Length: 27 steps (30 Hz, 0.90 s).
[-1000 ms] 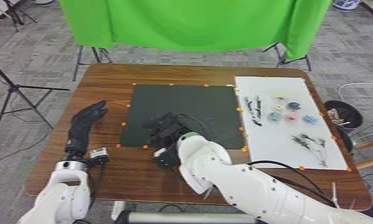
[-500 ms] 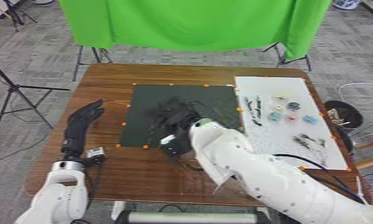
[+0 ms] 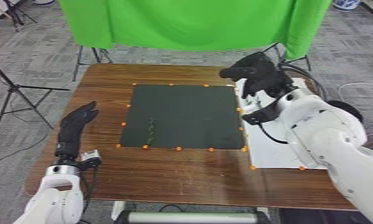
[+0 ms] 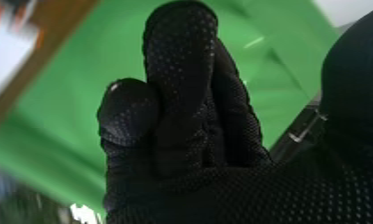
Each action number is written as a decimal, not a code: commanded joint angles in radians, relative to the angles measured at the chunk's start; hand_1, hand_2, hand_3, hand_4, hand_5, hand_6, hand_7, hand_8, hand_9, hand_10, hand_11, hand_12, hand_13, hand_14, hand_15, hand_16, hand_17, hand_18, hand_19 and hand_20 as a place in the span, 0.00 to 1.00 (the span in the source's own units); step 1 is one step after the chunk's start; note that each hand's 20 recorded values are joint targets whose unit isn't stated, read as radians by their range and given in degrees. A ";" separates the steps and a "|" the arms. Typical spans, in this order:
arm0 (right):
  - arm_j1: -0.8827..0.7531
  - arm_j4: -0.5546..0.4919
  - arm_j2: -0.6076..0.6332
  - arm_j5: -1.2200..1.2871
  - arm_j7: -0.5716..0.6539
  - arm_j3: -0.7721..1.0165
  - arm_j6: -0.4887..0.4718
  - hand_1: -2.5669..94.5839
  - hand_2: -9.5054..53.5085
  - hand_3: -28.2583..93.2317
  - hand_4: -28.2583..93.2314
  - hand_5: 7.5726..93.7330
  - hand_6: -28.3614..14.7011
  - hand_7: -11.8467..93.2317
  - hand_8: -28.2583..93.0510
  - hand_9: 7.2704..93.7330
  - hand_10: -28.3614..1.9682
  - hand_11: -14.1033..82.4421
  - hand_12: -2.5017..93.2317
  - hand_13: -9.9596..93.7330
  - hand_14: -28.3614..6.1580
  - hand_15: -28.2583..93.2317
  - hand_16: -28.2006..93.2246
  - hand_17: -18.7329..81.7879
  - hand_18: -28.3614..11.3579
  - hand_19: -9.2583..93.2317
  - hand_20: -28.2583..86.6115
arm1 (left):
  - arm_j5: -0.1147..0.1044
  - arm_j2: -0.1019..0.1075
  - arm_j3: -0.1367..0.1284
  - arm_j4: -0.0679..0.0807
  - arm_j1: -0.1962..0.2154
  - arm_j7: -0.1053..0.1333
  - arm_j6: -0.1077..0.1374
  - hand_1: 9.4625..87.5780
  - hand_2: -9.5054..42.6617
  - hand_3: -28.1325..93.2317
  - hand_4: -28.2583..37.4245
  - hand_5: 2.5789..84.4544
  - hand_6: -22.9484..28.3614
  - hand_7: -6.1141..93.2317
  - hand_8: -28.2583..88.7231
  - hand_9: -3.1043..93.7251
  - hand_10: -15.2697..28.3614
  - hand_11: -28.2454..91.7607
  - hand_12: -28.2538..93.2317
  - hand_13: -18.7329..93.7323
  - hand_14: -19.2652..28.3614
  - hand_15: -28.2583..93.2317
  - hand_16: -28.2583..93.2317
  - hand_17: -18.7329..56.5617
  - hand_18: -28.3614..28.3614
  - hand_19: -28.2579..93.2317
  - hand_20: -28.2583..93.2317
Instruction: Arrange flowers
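In the head view my left hand (image 3: 77, 120) rests open at the table's left side, its fingers pointing away from me. My right hand (image 3: 258, 75) is raised over the far end of the white sheet (image 3: 269, 156). A thin green stem (image 3: 150, 133) lies on the left part of the dark green mat (image 3: 187, 112). The arm and hand cover the part of the sheet where flowers lie. In the right wrist view the right hand (image 4: 182, 120) has extended fingers and holds nothing visible.
Small orange markers line the mat's edges. The brown table (image 3: 165, 175) extends around mat and sheet. A green cloth (image 3: 196, 25) hangs beyond the far edge, and a dark bin (image 3: 345, 109) stands off the right side.
My right hand has swung from over the mat to the far right, above the white sheet. The stem on the mat has come into view. The left hand has shifted slightly.
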 commanded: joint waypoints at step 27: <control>-0.692 0.148 0.143 -0.420 0.190 0.444 -0.068 0.31 0.00 0.77 0.15 0.58 0.62 0.30 0.19 0.74 0.42 0.29 0.21 0.96 0.65 0.60 0.45 0.81 0.45 0.97 0.47 | 0.003 -0.020 0.003 -0.002 0.022 -0.009 -0.022 0.09 0.08 0.85 0.00 0.51 0.45 0.22 0.16 0.50 0.65 0.38 0.31 0.46 0.70 0.34 0.23 0.30 0.68 0.26 0.35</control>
